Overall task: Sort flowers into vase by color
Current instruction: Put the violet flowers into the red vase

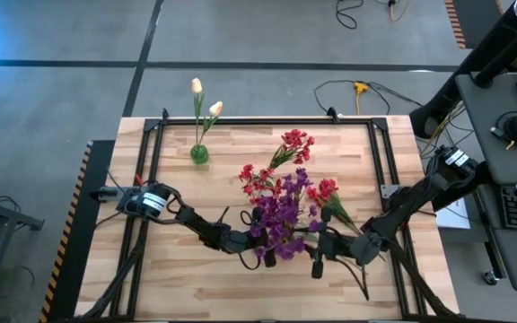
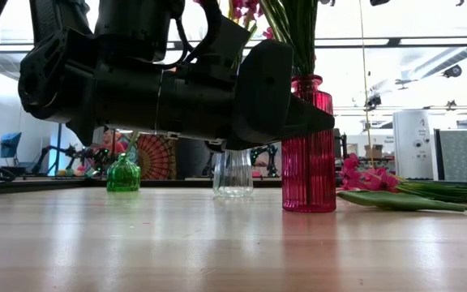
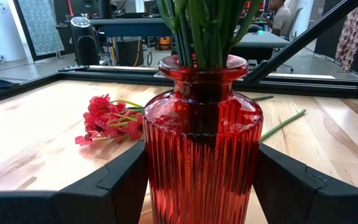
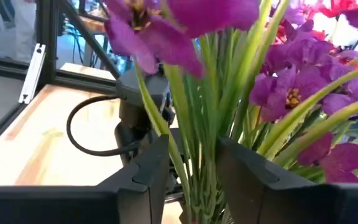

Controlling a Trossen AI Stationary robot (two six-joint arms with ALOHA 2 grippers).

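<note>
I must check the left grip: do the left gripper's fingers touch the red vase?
Yes. In the left wrist view the fingers touch the red vase on both sides, and no gap shows.
</note>
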